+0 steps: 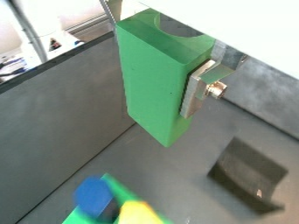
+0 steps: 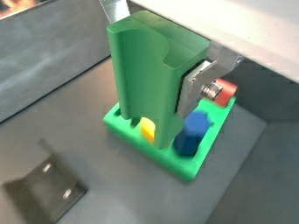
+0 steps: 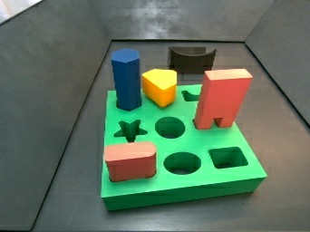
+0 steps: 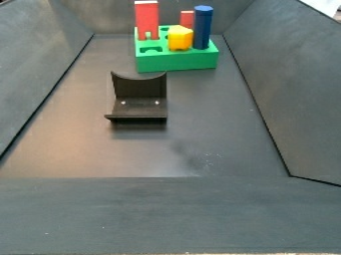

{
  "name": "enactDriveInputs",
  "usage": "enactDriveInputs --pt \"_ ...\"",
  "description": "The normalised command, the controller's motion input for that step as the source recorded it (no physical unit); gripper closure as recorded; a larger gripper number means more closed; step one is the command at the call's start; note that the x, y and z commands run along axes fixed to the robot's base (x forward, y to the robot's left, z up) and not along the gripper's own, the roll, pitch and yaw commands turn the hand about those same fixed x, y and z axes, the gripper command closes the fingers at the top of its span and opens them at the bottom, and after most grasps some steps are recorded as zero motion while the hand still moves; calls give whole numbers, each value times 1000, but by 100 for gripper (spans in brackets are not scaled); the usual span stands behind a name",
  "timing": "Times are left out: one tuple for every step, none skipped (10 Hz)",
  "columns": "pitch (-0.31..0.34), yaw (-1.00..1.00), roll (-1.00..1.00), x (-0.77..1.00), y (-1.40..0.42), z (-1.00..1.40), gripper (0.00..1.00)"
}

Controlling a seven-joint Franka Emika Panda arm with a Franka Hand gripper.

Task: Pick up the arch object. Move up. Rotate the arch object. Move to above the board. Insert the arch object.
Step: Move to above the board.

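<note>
Holding the arch object (image 1: 158,74) up in the air, the gripper (image 1: 201,87) has its silver fingers (image 2: 197,83) clamped on the piece's sides; both wrist views show this, and the curved notch of the arch (image 2: 146,52) is plain in a wrist view. The piece hangs clear above the dark tabletop (image 1: 70,149), off to one side of the board (image 2: 163,144). On the board (image 3: 182,168) stand 1 tall red block (image 3: 223,95), 1 blue block (image 3: 126,79), 1 yellow piece (image 3: 160,86) and 1 low red piece (image 3: 130,161). Behind the board sits the black fixture (image 3: 187,59). Away from the board, the fixture (image 4: 138,97) stands on the tabletop.
</note>
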Motion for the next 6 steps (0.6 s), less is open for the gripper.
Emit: enactDriveInputs --pt "121 8 -1 277 -1000 175 100" --pt "125 13 10 301 -1000 176 100" --pt "129 13 16 312 -942 175 100" --pt "128 10 30 220 -546 109 100" --pt "104 9 41 139 -279 62 100" --pt "83 11 51 96 -180 44 100"
